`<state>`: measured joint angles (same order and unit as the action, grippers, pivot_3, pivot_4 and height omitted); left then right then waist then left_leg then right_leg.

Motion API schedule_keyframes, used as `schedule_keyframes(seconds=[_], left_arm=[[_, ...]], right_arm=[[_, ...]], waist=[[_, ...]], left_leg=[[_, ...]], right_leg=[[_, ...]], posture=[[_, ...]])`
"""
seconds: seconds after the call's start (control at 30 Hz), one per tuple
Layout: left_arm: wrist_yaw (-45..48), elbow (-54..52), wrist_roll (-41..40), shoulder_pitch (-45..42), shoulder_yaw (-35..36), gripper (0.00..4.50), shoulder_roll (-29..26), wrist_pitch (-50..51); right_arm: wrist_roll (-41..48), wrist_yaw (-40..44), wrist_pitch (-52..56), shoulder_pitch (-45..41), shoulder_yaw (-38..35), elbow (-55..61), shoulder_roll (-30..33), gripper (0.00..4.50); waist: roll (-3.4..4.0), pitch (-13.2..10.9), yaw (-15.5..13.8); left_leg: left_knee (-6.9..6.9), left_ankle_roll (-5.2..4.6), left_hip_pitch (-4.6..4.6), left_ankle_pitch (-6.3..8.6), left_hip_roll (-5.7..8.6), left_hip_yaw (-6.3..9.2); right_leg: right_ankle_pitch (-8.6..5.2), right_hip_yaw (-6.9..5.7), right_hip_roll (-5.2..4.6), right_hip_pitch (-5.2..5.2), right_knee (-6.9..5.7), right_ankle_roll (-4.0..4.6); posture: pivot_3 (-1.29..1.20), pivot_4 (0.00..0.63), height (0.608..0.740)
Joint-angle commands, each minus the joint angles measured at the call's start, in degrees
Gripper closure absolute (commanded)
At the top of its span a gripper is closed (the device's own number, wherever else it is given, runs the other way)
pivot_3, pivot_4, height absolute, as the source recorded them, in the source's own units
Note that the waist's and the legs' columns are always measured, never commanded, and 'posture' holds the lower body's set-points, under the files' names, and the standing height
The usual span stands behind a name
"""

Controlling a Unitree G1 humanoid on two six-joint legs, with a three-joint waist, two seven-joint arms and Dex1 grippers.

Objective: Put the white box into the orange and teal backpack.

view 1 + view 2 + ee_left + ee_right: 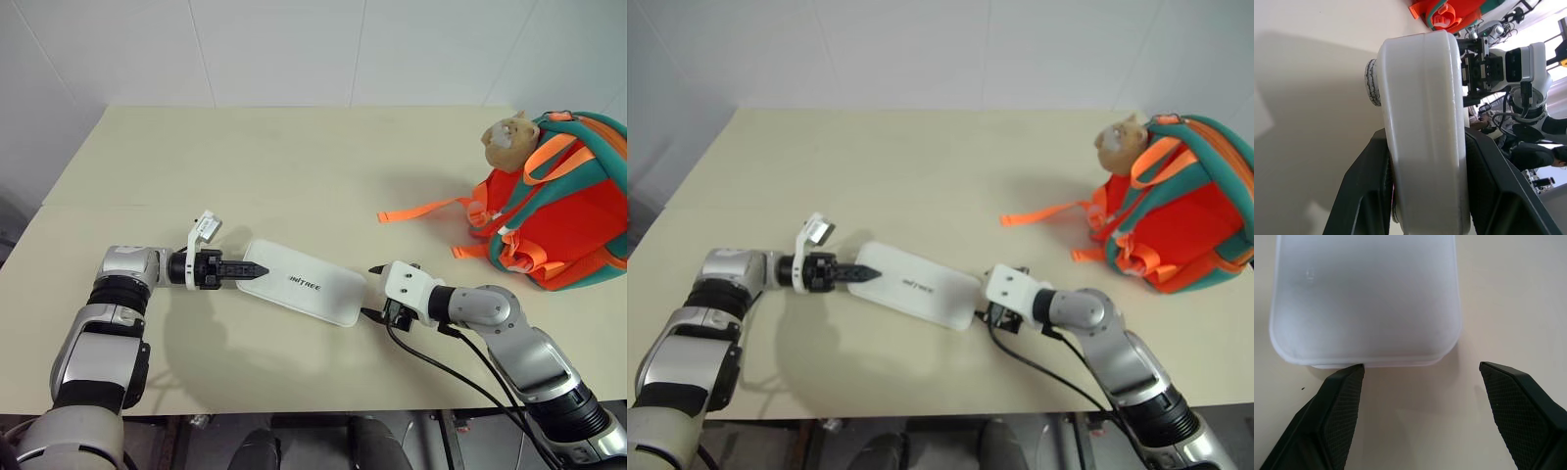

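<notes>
Two end effectors, one white box, one orange and teal backpack and one tan plush toy occupy a single cream surface (pixel 294 166). Left end effector (pixel 257 269): black fingers (pixel 1366 191) bracket the near-left short end of the white box (pixel 304 283), one on each broad face, touching it; jaws partly closed around that end. Right end effector (pixel 1420 377): jaws spread wide and holding nothing, its tips just short of the box's opposite short end, one tip at the box's corner edge, the other clear of the box.

White box: held off the surface by the left end effector, between the two end effectors, long axis running from one to the other, dark lettering facing up. Orange and teal backpack (pixel 568 211): stands well apart from the box, beyond the right end effector, with the plush toy (pixel 509 139) at its top and orange webbing straps (pixel 421 210) trailing toward the box.

Left wrist view alone shows the box edge-on, with a round ribbed knob (pixel 1372 83) on its side. Right wrist view alone shows the gap between the box's rounded end and the open fingertips (pixel 1342 396).
</notes>
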<state>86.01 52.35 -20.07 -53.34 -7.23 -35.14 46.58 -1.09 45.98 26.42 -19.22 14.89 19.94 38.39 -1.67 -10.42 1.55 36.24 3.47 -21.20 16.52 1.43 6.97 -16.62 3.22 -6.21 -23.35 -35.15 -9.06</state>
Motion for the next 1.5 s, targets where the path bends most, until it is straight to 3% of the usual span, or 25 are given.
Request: schedule_keyframes(seconds=[0.03, 0.4, 0.8, 1.03, 1.5], left_arm=[[2.17, -1.16, 1.47, 0.15, -0.73, 2.91, -0.61, 0.52], [-2.97, 1.87, -4.82, -2.15, 10.01, 3.14, -0.97, 9.47], [-8.84, -2.42, -9.97, 1.19, 20.09, 3.14, -0.43, 15.5], [-15.67, -10.41, -15.87, 6.65, 27.83, 3.14, 1.47, 20.57], [-32.55, -35.01, -29.57, 20.28, 39.2, 3.14, 8.83, 35.86]], right_arm=[[0.39, 0.04, -0.7, -0.14, -0.64, 1.47, -0.32, 0.0], [1.38, 0.42, -1.04, 1.02, -3.84, 1.88, 1.55, 0.0], [4.57, 0.72, -0.2, 2.42, -8.0, 3.7, 2.31, 0.0], [8.04, -0.87, 1.79, 4.48, -13.48, 5.9, 1.46, 0.0], [19.74, -11.56, 9.49, 9.73, -28.04, 14.84, -7.46, 0.0]], waist=[[0.0, 0.0, 0.0], [0.0, 0.0, 0.06], [0.01, -0.01, 0.01], [0.01, -0.01, 0.01], [0.01, -0.01, -0.16]], left_leg=[[0.0, 0.0, 0.0, 0.0, 0.0, 0.0], [-0.06, 0.0, -0.05, 0.0, 0.0, 0.01], [-0.17, 0.01, -0.13, 0.0, -0.01, 0.0], [-0.15, 0.01, -0.13, 0.0, -0.01, 0.0], [-0.16, 0.03, -0.12, 0.01, -0.02, 0.02]], right_leg=[[0.0, 0.0, 0.0, 0.0, 0.0, 0.0], [0.0, 0.0, 0.01, -0.07, 0.0, 0.0], [0.0, -0.01, 0.0, -0.13, -0.02, -0.01], [0.0, 0.0, -0.02, -0.12, -0.05, -0.01], [0.0, 0.02, -0.07, -0.13, 0.09, 0.0]], posture=[[0.0, 0.15, 0.74], [0.0, 0.15, 0.74], [0.0, 0.15, 0.74], [0.0, 0.15, 0.74], [0.0, 0.15, 0.74]])
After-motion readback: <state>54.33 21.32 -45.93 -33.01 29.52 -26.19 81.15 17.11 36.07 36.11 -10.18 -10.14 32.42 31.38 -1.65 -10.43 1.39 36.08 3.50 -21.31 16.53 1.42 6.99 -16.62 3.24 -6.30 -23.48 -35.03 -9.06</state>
